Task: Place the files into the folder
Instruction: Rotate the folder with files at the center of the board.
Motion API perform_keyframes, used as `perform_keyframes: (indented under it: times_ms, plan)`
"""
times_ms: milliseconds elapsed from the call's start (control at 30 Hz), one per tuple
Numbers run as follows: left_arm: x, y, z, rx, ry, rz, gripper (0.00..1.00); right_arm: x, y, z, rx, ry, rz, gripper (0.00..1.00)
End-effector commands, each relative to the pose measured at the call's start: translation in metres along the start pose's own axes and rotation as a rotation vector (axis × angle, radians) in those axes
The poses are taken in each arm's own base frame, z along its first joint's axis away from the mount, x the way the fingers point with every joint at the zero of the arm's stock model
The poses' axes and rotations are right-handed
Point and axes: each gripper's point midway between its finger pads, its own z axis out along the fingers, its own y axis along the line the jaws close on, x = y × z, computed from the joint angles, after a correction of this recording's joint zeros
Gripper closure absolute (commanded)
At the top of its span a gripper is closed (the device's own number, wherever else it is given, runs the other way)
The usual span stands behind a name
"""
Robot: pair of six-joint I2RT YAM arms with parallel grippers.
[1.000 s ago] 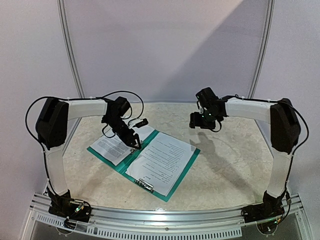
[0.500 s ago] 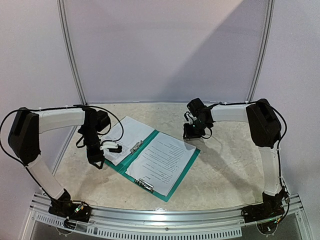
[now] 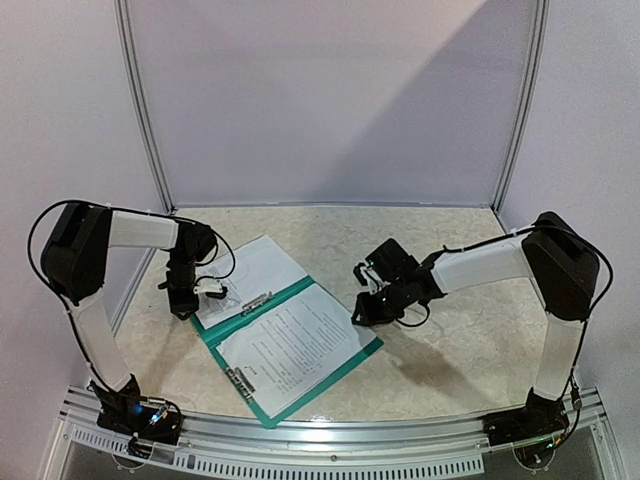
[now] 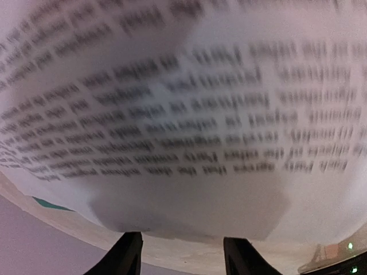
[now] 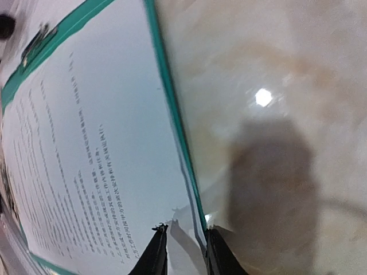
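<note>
The teal folder [image 3: 328,376] lies open on the table, a little left of centre. A printed white sheet of the files [image 3: 255,265] rests on its left flap and another [image 3: 290,350] on its right flap. My left gripper [image 3: 195,298] is low at the left sheet's outer edge. In the left wrist view that sheet [image 4: 183,114] fills the frame just ahead of the open left gripper [image 4: 186,255]. My right gripper [image 3: 362,308] is down at the folder's right edge. There the right gripper [image 5: 184,252] has its jaws narrowly apart over the sheet [image 5: 97,160] and teal border [image 5: 172,109].
A metal clip [image 3: 240,378] sits at the near end of the right flap, another [image 3: 258,298] on the spine. Bare marble tabletop [image 3: 460,340] stretches to the right. White booth walls and frame posts [image 3: 140,110] close the back and sides; an aluminium rail [image 3: 320,440] runs along the near edge.
The folder has swung and slid toward the near left. My right gripper dropped from above the table to its right edge and narrowed. My left gripper shifted to the left sheet's outer edge.
</note>
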Motion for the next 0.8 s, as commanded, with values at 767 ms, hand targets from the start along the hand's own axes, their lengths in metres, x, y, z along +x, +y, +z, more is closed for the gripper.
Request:
perform_keyframes:
  times_ms: [767]
  plan:
    - [-0.249,0.052,-0.128,-0.291,-0.477,0.286,0.36,0.104,0.131,-0.099,0.133,-0.064,-0.333,0.52]
